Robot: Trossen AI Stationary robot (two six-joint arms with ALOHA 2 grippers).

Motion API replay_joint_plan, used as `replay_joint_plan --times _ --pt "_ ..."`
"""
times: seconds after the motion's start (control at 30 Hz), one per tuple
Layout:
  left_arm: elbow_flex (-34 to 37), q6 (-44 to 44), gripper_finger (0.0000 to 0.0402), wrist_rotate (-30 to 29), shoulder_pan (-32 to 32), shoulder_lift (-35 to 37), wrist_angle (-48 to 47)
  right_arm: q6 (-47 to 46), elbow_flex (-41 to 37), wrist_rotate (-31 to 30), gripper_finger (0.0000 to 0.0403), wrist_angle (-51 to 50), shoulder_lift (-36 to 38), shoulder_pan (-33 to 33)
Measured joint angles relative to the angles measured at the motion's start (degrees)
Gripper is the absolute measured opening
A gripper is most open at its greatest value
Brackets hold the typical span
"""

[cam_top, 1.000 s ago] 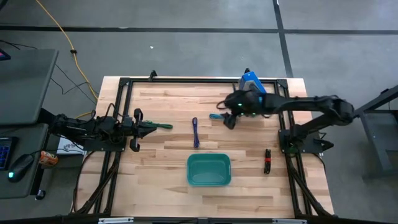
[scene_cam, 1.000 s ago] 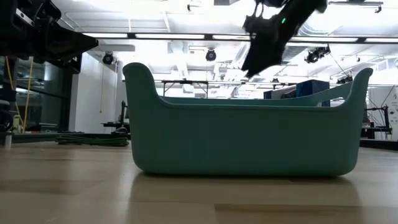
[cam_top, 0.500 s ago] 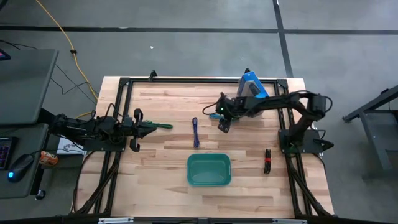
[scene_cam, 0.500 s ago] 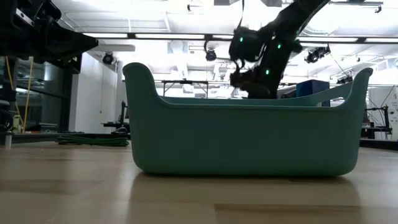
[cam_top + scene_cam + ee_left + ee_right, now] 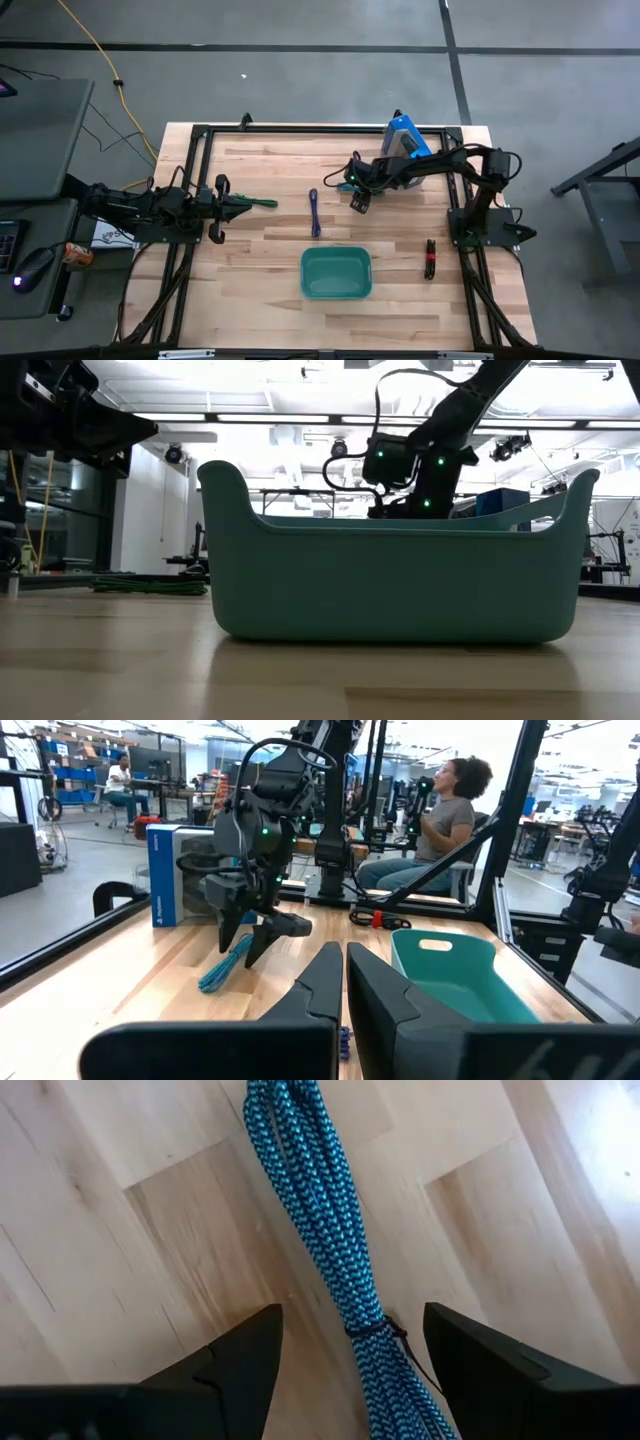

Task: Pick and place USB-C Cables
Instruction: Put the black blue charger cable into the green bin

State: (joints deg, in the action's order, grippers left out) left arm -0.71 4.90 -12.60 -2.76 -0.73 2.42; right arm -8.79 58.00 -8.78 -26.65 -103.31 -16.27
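Observation:
The teal cable [image 5: 320,1210] lies flat on the table between my right gripper's [image 5: 350,1320] open fingers, which stand on either side of it, pointing down. In the high view this gripper [image 5: 358,200] is over the teal cable [image 5: 346,186], near the blue box. My left gripper [image 5: 246,204] waits at the table's left, shut [image 5: 344,970], with the green cable [image 5: 264,203] lying on the table well below its fingertips. The purple-blue cable [image 5: 314,212] lies mid-table. The red-and-black cable [image 5: 430,258] lies near the right edge. My left gripper: its shut fingertips do not touch the green cable's near end [image 5: 253,203]; the cable does not show in the left wrist view.
The teal tub [image 5: 336,273] sits near the table's near-middle and fills the low view [image 5: 390,580], hiding the right fingers there. The blue box [image 5: 403,135] stands at the far edge behind the right gripper. People sit in the room beyond the table [image 5: 440,830].
My right gripper has moved down, from above the table onto the teal cable, while the right arm folded back. The cables and the left arm have stayed where they were.

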Motion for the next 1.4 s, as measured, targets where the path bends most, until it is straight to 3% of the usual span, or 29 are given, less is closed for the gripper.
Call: replay_joint_plan --times 0.3,0.47,1.0,1.4 --pt "0.00 0.00 0.0000 0.00 -0.02 0.00 -0.02 -0.36 0.09 0.15 0.0234 -0.60 -0.39 0.01" --pt "-0.02 0.00 0.0000 0.00 0.00 0.00 0.00 -0.40 0.09 0.24 0.0211 -0.89 -0.43 0.02" --pt "-0.02 0.00 0.0000 0.00 0.00 0.00 -0.01 3.50 0.07 0.15 0.0017 -2.97 -0.50 0.20" --pt "0.00 -0.01 0.0000 0.00 -0.01 0.00 -0.01 6.45 -4.40 -1.11 0.0007 1.65 0.29 1.76"
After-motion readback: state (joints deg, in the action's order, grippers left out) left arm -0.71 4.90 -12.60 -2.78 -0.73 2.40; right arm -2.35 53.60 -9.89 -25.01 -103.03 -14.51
